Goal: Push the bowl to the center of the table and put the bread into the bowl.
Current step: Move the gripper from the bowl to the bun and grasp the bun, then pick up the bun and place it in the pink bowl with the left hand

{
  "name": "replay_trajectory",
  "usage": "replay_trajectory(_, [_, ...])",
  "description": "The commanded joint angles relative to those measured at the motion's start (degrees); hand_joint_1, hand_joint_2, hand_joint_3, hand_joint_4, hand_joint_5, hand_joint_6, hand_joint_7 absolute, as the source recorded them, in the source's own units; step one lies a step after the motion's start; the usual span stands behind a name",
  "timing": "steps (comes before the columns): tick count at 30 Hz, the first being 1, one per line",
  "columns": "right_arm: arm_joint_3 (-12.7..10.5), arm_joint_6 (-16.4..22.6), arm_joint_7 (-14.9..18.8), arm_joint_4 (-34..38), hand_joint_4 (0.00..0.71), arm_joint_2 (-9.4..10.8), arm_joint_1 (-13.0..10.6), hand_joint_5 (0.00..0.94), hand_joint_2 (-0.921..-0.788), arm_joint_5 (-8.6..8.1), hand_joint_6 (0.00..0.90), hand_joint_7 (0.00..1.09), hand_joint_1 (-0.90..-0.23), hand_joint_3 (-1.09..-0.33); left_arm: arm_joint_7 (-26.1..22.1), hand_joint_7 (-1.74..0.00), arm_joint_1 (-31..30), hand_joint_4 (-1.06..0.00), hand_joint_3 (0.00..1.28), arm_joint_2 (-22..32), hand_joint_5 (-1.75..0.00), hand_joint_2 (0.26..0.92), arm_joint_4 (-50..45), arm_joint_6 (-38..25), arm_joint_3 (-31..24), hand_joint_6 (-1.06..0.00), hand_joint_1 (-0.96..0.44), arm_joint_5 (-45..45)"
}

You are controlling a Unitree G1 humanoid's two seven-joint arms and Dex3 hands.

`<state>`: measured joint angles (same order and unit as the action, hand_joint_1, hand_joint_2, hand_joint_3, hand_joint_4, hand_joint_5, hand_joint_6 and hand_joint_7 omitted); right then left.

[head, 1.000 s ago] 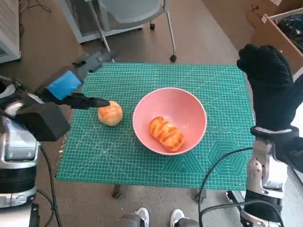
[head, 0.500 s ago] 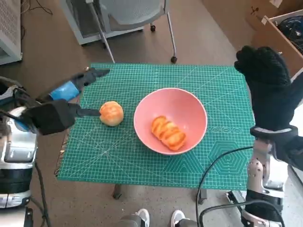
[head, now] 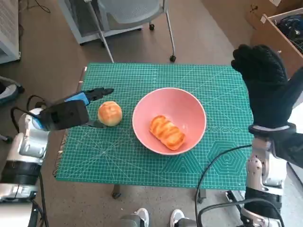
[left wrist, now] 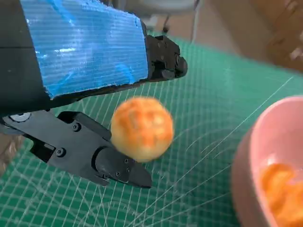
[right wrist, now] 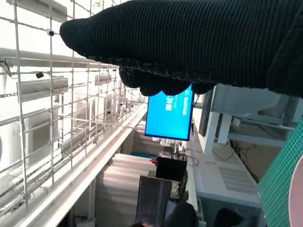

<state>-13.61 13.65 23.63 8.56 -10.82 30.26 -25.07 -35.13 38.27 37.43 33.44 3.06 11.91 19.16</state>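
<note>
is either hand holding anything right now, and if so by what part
Nothing is held. The left hand brackets the round bun, fingers apart; the right hand is raised, empty.

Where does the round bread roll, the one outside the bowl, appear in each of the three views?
Head view: round bread roll lies on the green mat, between the left hand and the pink bowl.
Left wrist view: the roll sits between the left hand's fingers, mid-picture.
Right wrist view: not in it.
Shared landmark: the pink bowl's rim.
</note>
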Motion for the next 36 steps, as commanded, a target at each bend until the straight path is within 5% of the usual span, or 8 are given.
replay_trajectory(1, [-0.4, -1.4, 0.6, 0.6, 0.318, -0.4, -0.6, 0.006, -0.921, -0.79, 0.109, 0.55, -0.505, -0.57, 2.6, -0.06, 3.0, -0.03, 0.0, -1.6, -0.01, 0.782, 4.3, 0.1, 3.8, -0.23, -0.2, 4.7])
replay_trajectory(8, [-0.6, -1.5, 0.9, 0.3, 0.323, -0.7, -0.8, 0.008, -0.921, -0.78, 0.107, 0.55, -0.505, -0.571, 6.6, -0.06, 6.1, -0.09, 0.0, -4.5, -0.02, 0.781, 11.4, -0.1, 7.7, -0.28, -0.16, 9.6])
replay_trajectory(12, [-0.8, -1.6, 1.0, 0.2, 0.319, -0.8, -1.0, 0.005, -0.921, -0.87, 0.107, 0.56, -0.506, -0.569, 10.6, -0.06, 7.2, -0.21, 0.01, -5.7, -0.02, 0.816, 13.9, 0.1, 9.3, -0.39, -0.09, 12.1])
replay_trajectory(17, [-0.9, -1.6, 0.7, -0.3, 0.317, -0.7, -1.4, 0.004, -0.921, -0.69, 0.107, 0.56, -0.506, -0.567, 15.7, -0.13, 7.5, -0.57, 0.04, -6.3, -0.08, 0.896, 15.6, 1.0, 10.4, -0.66, 0.0, 14.2])
replay_trajectory(18, [-0.9, -1.6, 0.6, -0.5, 0.317, -0.7, -1.5, 0.004, -0.921, -0.66, 0.107, 0.56, -0.506, -0.567, 16.6, -0.53, 7.4, -0.6, 0.07, -6.2, -0.48, 0.905, 15.6, 1.5, 10.5, -0.61, 0.0, 14.4])
replay_trajectory(22, [-1.0, -1.6, 0.5, -0.9, 0.319, -0.5, -1.9, 0.004, -0.921, -0.56, 0.107, 0.56, -0.506, -0.567, 20.1, -1.08, 7.0, -0.64, 0.11, -5.6, -1.07, 0.917, 15.4, 4.2, 10.8, -0.56, 0.0, 15.4])
replay_trajectory(36, [-0.7, -0.7, 0.5, -0.6, 0.319, -0.2, -2.0, 0.003, -0.921, 0.06, 0.101, 0.56, -0.505, -0.567, 23.3, -1.21, 4.9, -0.66, 0.1, -2.7, -1.2, 0.92, 6.1, 8.9, 6.7, -0.58, 0.0, 12.9])
